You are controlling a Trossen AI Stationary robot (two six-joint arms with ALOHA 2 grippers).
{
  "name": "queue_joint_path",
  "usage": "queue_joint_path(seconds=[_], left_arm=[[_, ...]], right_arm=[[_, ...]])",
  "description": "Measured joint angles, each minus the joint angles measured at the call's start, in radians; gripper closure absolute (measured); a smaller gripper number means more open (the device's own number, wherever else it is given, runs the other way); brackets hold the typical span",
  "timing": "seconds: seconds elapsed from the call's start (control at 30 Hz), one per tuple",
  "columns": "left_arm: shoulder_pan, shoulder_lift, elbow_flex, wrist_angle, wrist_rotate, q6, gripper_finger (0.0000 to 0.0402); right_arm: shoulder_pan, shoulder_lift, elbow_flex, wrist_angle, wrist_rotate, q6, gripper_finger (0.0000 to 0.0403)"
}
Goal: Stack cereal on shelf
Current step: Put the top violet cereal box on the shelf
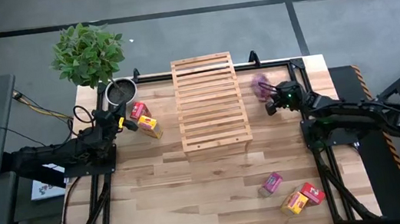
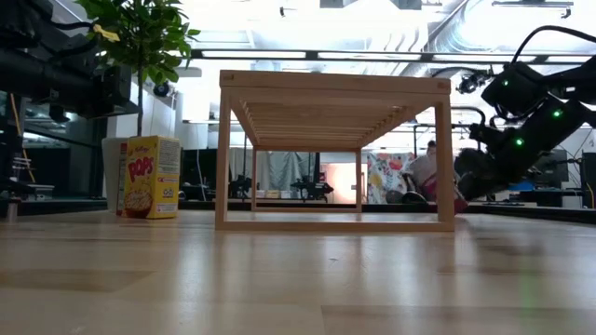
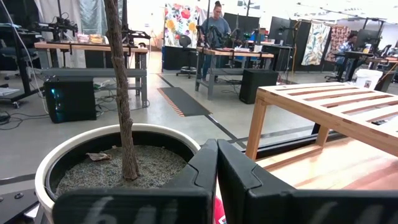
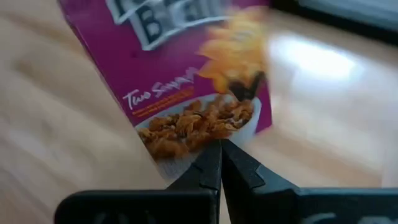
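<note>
1. The wooden rack (image 1: 211, 101) is standing on the tabletop (image 1: 195, 190) at the far middle, slats up, with nothing lying on top of it
2. The right tool (image 1: 271, 107) is sitting just beside the rack's right side, its fingers pressed fully together and gripping nothing
3. A pink box (image 1: 261, 83) is lying flat on the tabletop right ahead of the right tool; in the right wrist view the pink box (image 4: 186, 68) is filling the frame with the closed fingertips (image 4: 211, 163) at its lower edge, and whether they are touching it cannot be told
4. The left tool (image 1: 121, 123) is hovering at the far left of the tabletop, near the white plant pot (image 1: 121, 91), its fingers also closed and empty
5. In the left wrist view the closed fingers (image 3: 205, 171) are pointing at the pot (image 3: 62, 163) and its thin trunk, with the rack's corner off to one side
6. A red box (image 1: 139, 109) and a yellow box (image 1: 149, 126) are sitting together just left of the rack, close to the left tool; the low view is showing the yellow box (image 2: 149, 177) standing upright
7. A second pink box (image 1: 272, 184) is lying near the front right of the tabletop; further toward the front right corner a yellow box (image 1: 295, 204) and a red box (image 1: 313, 192) are lying touching each other
</note>
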Motion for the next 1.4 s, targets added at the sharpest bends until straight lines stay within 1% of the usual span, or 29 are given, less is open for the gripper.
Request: queue_joint_path(seconds=[0.17,0.47,0.67,0.73,0.8,0.9,0.97,1.07,1.17,1.23,1.33,1.4], left_arm=[[0.000,0.000,0.000,0.000,0.000,0.000,0.0398],[0.000,0.000,0.000,0.000,0.000,0.000,0.0398],[0.000,0.000,0.000,0.000,0.000,0.000,0.0398],[0.000,0.000,0.000,0.000,0.000,0.000,0.0398],[0.000,0.000,0.000,0.000,0.000,0.000,0.0398],[0.000,0.000,0.000,0.000,0.000,0.000,0.0398],[0.000,0.000,0.000,0.000,0.000,0.000,0.0398],[0.000,0.000,0.000,0.000,0.000,0.000,0.0398],[0.000,0.000,0.000,0.000,0.000,0.000,0.0398],[0.000,0.000,0.000,0.000,0.000,0.000,0.0398],[0.000,0.000,0.000,0.000,0.000,0.000,0.0398],[0.000,0.000,0.000,0.000,0.000,0.000,0.0398]], right_arm=[[0.000,-0.024,-0.001,-0.047,0.007,0.026,0.0403],[0.000,-0.029,0.000,-0.053,0.002,0.026,0.0403],[0.001,-0.029,0.033,-0.201,-0.012,0.043,0.0403],[0.001,-0.029,0.063,-0.233,-0.044,0.056,0.0403],[0.002,-0.029,0.107,-0.303,-0.074,0.088,0.0403],[0.017,-0.029,0.192,-0.464,-0.095,0.152,0.0403],[0.044,-0.032,0.231,-0.489,-0.100,0.213,0.0403],[0.086,-0.035,0.313,-0.567,-0.158,0.303,0.0403],[0.137,-0.035,0.420,-0.760,-0.183,0.424,0.0403],[0.178,-0.035,0.507,-0.939,-0.196,0.494,0.0403],[0.252,-0.035,0.655,-1.180,-0.171,0.602,0.0403],[0.306,-0.035,0.762,-1.251,-0.091,0.664,0.0403]])
